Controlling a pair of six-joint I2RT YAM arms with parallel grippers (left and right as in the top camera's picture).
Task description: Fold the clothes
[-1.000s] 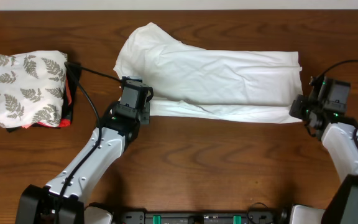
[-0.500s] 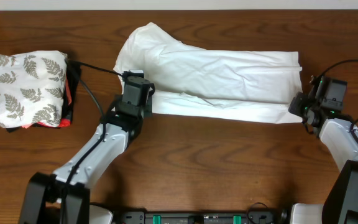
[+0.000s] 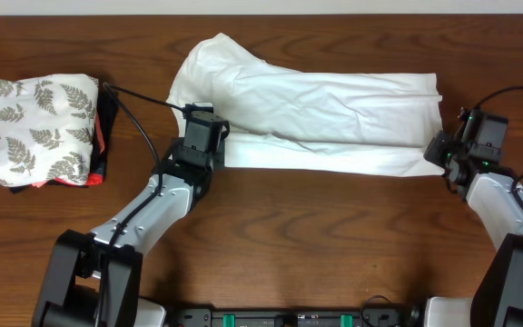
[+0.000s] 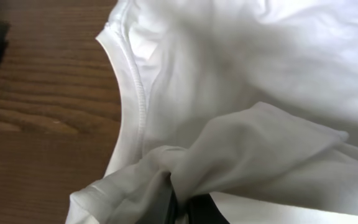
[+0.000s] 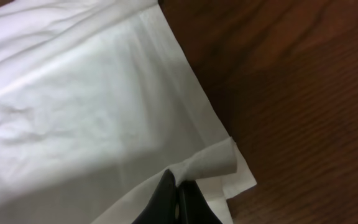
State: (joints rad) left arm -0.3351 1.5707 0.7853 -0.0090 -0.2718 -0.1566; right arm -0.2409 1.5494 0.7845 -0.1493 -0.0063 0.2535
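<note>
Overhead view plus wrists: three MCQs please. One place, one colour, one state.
1. The fern cloth lies where? A left of the shirt; B right of it; C on it.
2. Shirt colour? A red; B white; C grey.
3. Left pincer? A open; B shut on nothing; C shut on the shirt.
Answers: 1 A, the overhead shows it well to the left, apart from the shirt. 2 B, plain white in every view. 3 C, bunched fabric is pinched in it.
</note>
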